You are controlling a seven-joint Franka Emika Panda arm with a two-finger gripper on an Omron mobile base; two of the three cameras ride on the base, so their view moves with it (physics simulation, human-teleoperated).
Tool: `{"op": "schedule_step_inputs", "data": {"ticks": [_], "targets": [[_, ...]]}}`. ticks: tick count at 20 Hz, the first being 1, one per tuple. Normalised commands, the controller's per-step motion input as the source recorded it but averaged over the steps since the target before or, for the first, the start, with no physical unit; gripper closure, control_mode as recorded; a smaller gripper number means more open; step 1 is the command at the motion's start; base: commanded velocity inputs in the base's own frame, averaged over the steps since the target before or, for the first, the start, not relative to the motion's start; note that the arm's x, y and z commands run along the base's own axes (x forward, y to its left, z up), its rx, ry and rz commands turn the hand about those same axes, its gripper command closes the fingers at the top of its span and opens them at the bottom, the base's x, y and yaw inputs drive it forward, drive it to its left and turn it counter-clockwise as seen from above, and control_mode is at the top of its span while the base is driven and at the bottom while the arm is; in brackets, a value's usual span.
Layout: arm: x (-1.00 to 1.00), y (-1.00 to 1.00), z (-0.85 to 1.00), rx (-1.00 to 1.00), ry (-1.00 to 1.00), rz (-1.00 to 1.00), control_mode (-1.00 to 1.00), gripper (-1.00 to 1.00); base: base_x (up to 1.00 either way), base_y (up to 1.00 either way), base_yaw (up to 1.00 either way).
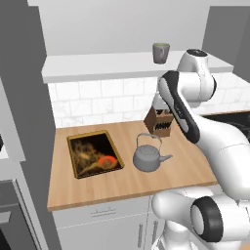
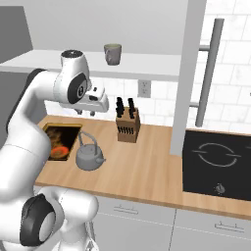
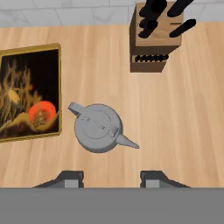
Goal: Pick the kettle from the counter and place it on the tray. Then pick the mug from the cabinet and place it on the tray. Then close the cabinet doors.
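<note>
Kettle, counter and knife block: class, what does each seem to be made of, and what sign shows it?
Kettle: probably metal, plain matte grey, with a thin wire handle.
Counter: looks like light wood, with a plank grain.
Knife block: looks like brown wood, with dark handles sticking out.

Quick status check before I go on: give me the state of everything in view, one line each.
Kettle: upright on the counter, lid on, not gripped.
Tray: flat on the counter, nothing on it.
Mug: upright on the cabinet shelf.
Cabinet door: open.
Gripper: open, above the kettle, holding nothing.
Knife block: upright by the wall, knives in.
Stovetop: bare.
</note>
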Motion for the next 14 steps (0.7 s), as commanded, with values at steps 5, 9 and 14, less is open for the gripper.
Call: {"op": "schedule_step_inputs", "data": {"ticks": [5,9,14], "targets": [[-0.3,0.04,-0.02,-0.03,0.0,0.0,-1.0,-1.0,0.0,0.0,0.0],[-0.55,0.23,-0.24,-0.12,-0.02,0.01,-1.0,-1.0,0.0,0.0,0.0],[-0.44,0.29,-0.23,-0.12,-0.05,0.13,-1.0,-1.0,0.0,0.0,0.0]]}}
